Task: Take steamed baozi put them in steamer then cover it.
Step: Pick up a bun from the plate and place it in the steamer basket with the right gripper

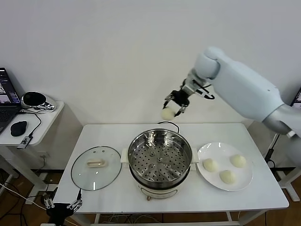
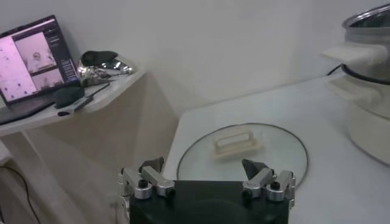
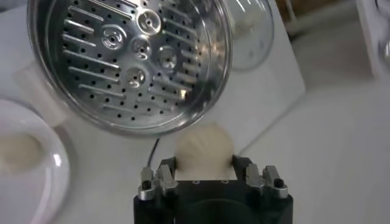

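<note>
My right gripper (image 1: pixel 173 106) is shut on one cream-white baozi (image 1: pixel 167 113) and holds it in the air behind and above the steamer (image 1: pixel 160 162). In the right wrist view the baozi (image 3: pixel 204 149) sits between the fingers, above the perforated steel tray (image 3: pixel 128 61), which holds no buns. Three more baozi (image 1: pixel 227 176) lie on the white plate (image 1: pixel 202 153) right of the steamer. The glass cover (image 1: pixel 96 167) with its cream handle lies flat on the table left of the steamer. My left gripper (image 1: pixel 62 205) is open and empty, low at the table's front left corner, near the cover (image 2: pixel 244 149).
A side table (image 1: pixel 40 122) at the far left carries a laptop, a mouse and a black headset. The steamer's black cord (image 1: pixel 165 123) runs off behind it. The white table's (image 1: pixel 117 136) edges surround the work area.
</note>
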